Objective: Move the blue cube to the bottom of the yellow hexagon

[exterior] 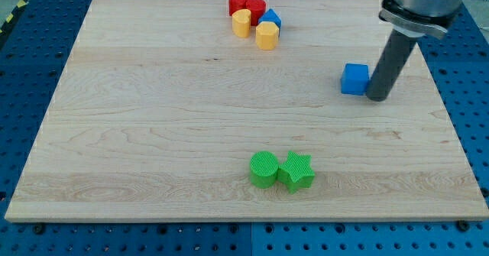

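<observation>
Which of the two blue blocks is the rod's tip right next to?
The blue cube alone at the view's right; my tip sits against its right side. The other blue block is in the cluster at the view's top, far from the tip.

You'll find no words, numbers or brand names to read anywhere here. The only sign is a small black-and-white square marker [419, 16] (a fiducial pattern, not lettering) printed at the board's [153, 134] top right corner. You can also see a strip of yellow-and-black hazard striping [9, 19] at the view's top left edge.
</observation>
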